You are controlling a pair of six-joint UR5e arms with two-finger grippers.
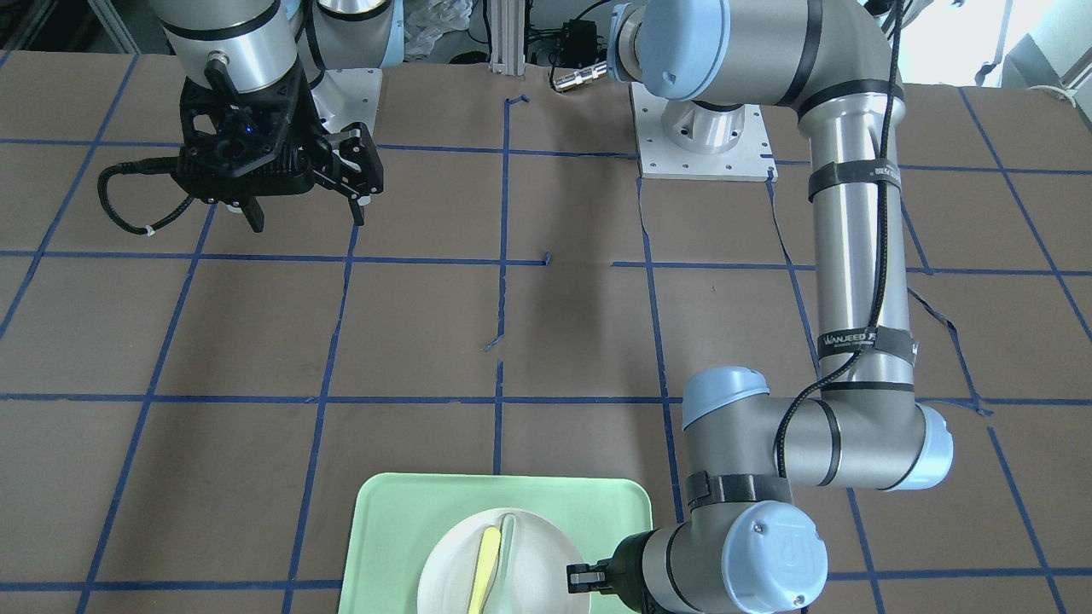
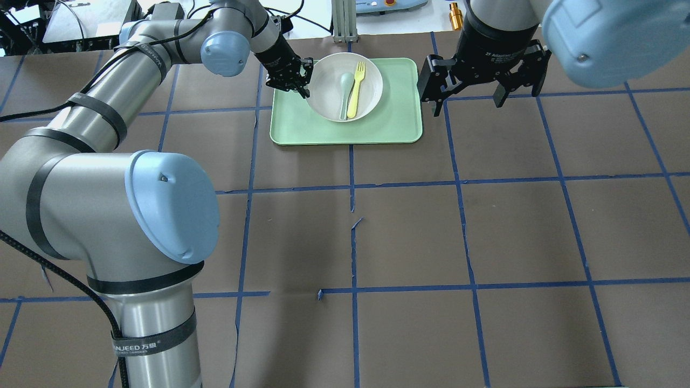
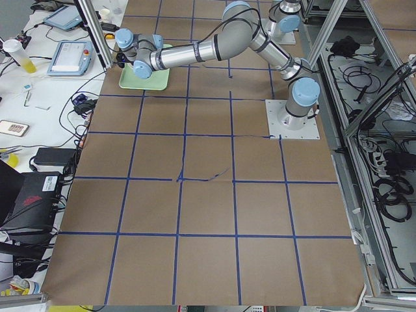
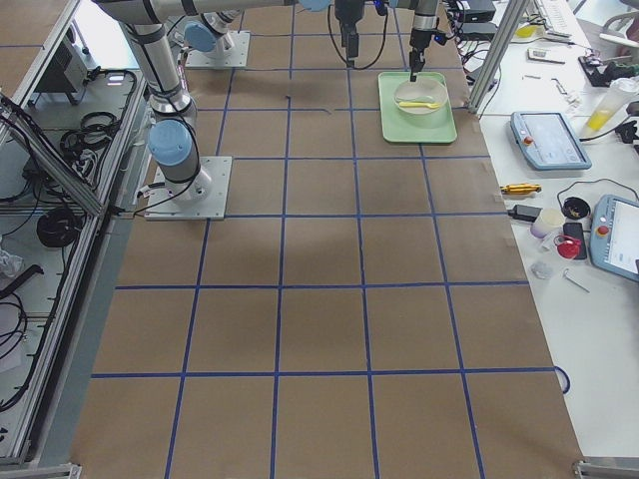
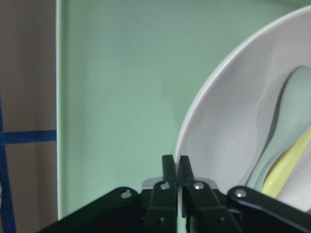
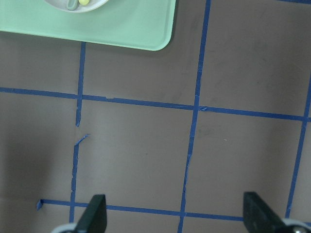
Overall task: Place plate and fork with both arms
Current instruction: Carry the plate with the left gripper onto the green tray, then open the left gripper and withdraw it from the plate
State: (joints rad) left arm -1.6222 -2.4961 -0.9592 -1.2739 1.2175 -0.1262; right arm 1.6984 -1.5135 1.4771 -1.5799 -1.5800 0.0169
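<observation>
The off-white plate (image 2: 329,97) sits on the light-green tray (image 2: 388,118) at the table's far side. The yellow fork (image 2: 356,89) lies in it beside a grey-green spoon (image 2: 345,89). My left gripper (image 2: 302,86) is at the plate's left rim. In the left wrist view its fingers (image 5: 167,170) are pinched together on the plate's rim (image 5: 194,126), with the fork (image 5: 286,170) further inside. My right gripper (image 2: 467,102) is open and empty above the table, just right of the tray. It also shows in the front view (image 1: 307,213).
The tray (image 1: 401,520) lies at the table's edge on the operators' side. The brown table surface carries a grid of blue tape lines (image 2: 353,186). Both arm bases stand at the robot's side of the table.
</observation>
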